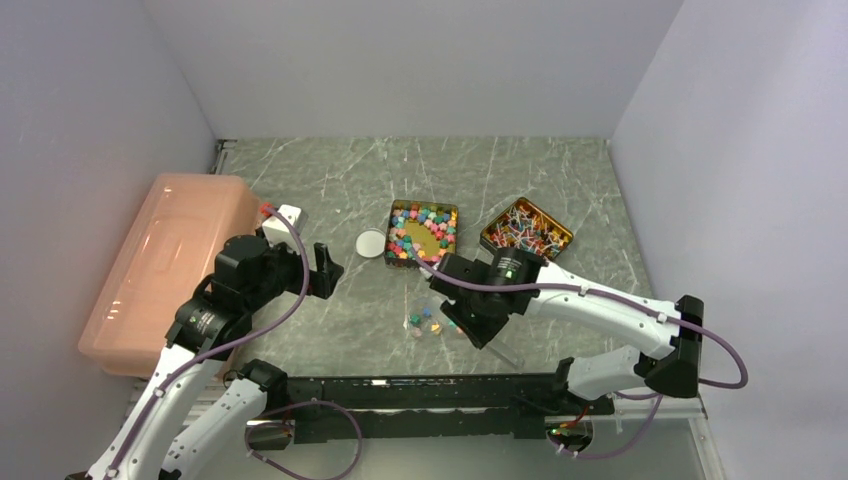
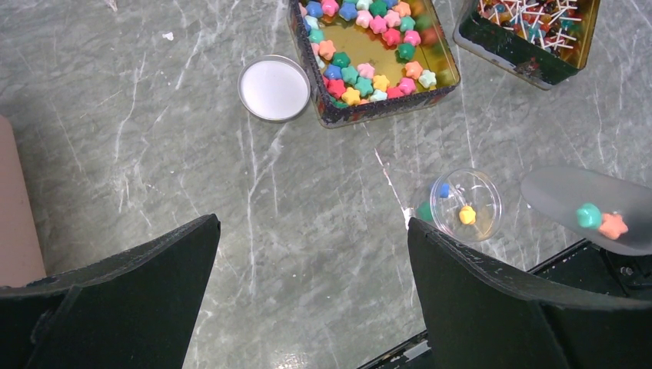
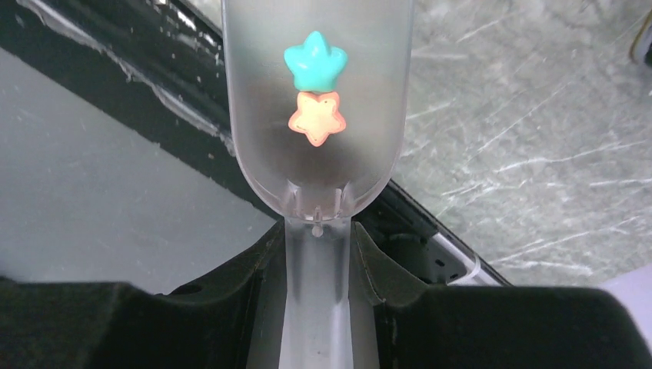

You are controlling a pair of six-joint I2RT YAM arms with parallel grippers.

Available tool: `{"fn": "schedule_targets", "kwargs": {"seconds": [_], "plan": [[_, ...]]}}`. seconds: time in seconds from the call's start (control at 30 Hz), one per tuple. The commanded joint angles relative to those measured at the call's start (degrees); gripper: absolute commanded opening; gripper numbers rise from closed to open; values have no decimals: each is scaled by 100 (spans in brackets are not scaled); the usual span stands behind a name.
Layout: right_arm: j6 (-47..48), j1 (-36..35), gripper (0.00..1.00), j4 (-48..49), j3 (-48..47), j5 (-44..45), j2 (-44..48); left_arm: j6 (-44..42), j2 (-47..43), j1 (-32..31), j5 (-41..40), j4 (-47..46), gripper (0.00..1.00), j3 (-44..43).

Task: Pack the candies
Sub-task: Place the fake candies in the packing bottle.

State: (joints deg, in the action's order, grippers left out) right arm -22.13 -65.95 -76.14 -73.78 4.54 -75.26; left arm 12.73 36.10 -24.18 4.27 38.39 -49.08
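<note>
Pinching a frosted clear plastic scoop, my right hand could tilt and spill the teal star candy and orange star candy off its lip ahead, missing the small clear round jar.

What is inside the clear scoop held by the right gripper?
A teal star candy and an orange star candy lie touching in the scoop. Nothing else shows inside. The right gripper, clamped on the handle, leaves its rear end showing.
</note>
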Motion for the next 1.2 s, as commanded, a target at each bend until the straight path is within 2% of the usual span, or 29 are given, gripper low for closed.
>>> {"fn": "schedule_targets", "kwargs": {"seconds": [0.0,0.23,0.77,1.17], "plan": [[-237,-213,0,-476,-17,-237,-54,-26,-76,28,102,-174,99,6],[-59,-335,0,-572,-40,-594,-368,-34,-104,28,109,-175,99,12],[174,-335,0,-907,-680,-581,-1256,-19,-256,28,111,-149,99,12],[336,106,0,-972,-840,-881,-1593,-5,-501,28,144,-147,99,12]]}}
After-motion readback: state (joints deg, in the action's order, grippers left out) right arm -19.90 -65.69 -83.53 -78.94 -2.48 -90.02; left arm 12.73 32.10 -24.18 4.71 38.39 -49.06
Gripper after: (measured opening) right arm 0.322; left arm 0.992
